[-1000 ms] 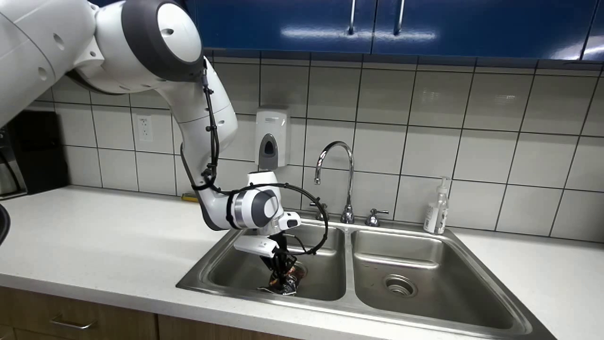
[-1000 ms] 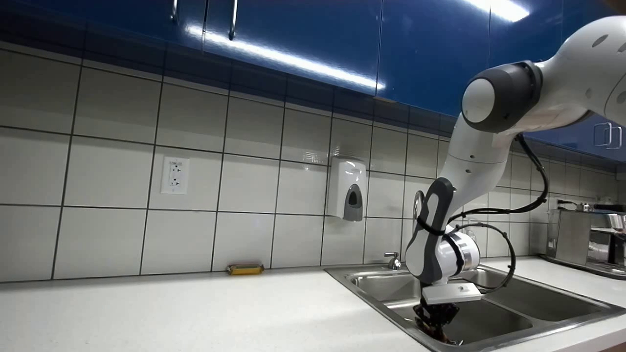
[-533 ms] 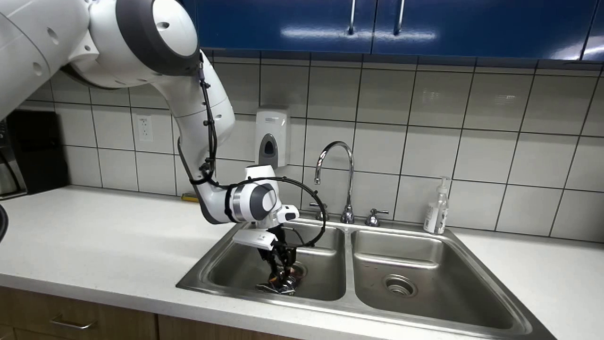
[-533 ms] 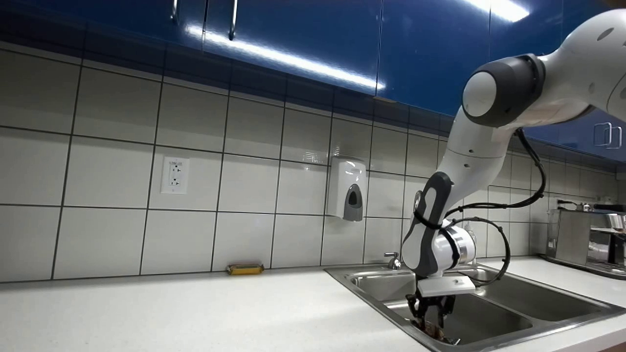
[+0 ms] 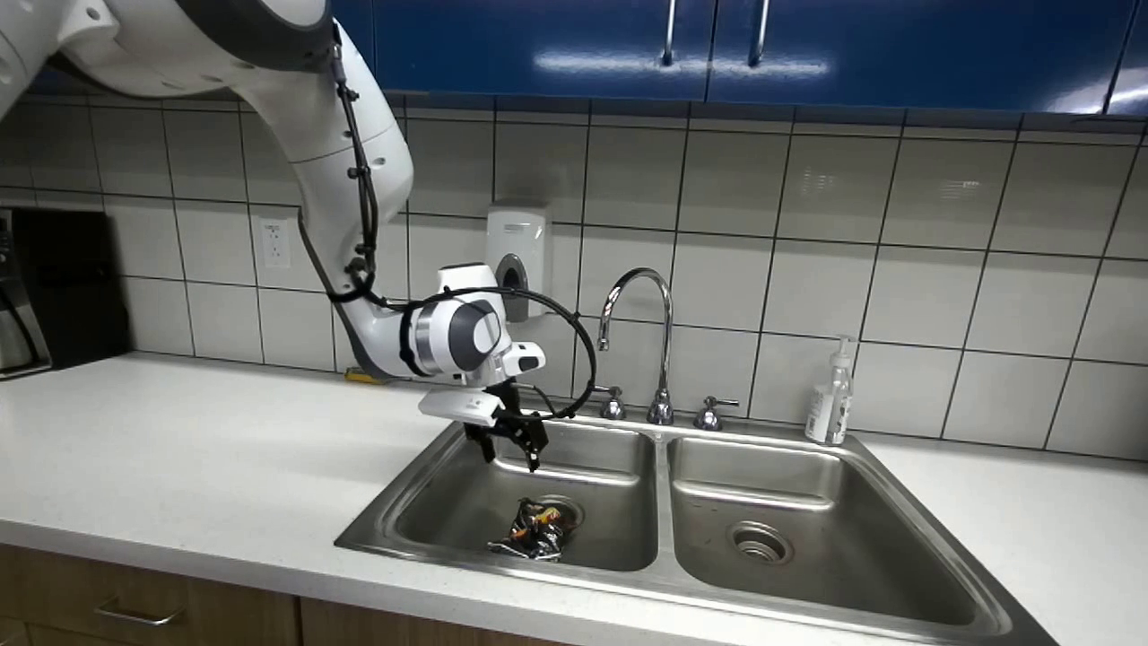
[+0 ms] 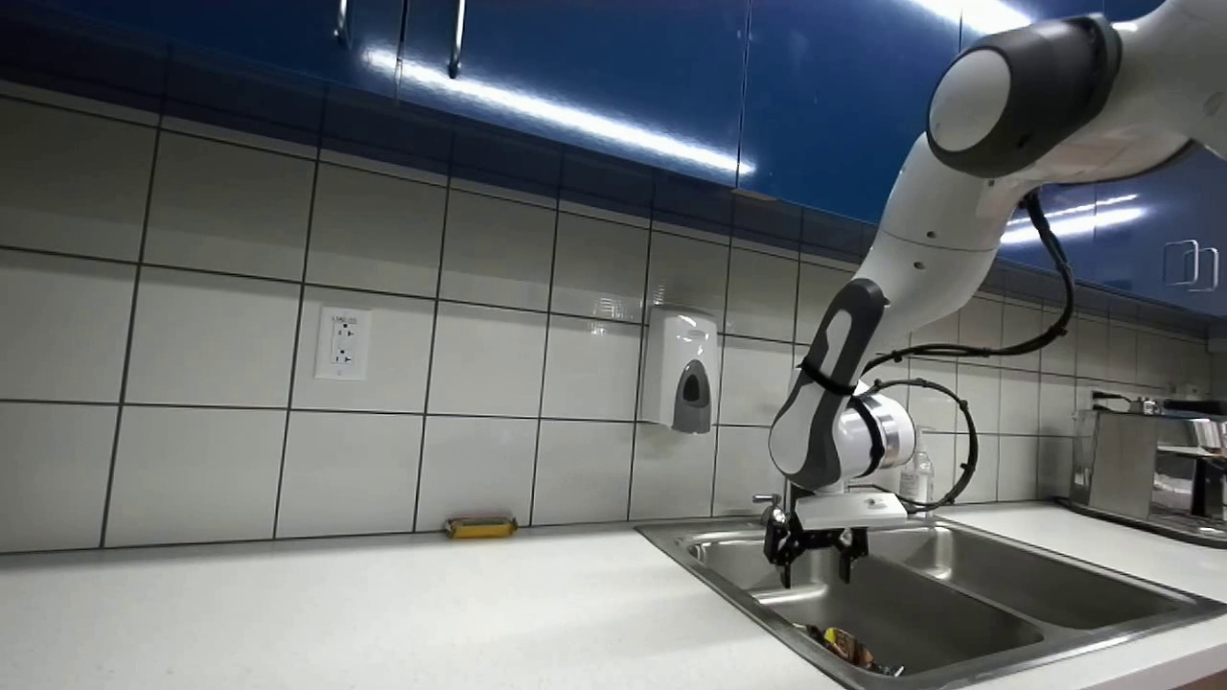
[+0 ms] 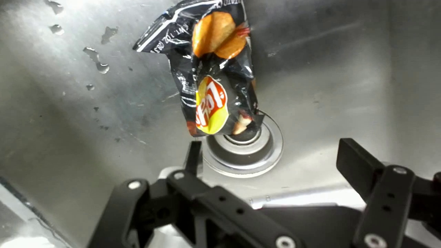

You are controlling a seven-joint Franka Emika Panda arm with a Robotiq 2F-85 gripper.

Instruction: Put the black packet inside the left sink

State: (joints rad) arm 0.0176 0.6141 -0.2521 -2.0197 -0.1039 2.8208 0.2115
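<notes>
Seemingly delivered: black packet (image 5: pixel 535 531) lies inside the left sink (image 5: pixel 614 534).
Jaws hang above it, spread wide, empty — backing clear likely remains.

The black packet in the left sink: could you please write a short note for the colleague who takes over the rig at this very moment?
Claw: open, holding nothing, hanging over the left sink and apart from the black packet.
Things: the black packet lies on the bottom of the left sink; in the wrist view one end of it covers part of the drain.
Done: the black packet is in place.
Left: seemingly nothing but bringing the claw clear of the left sink.
</notes>
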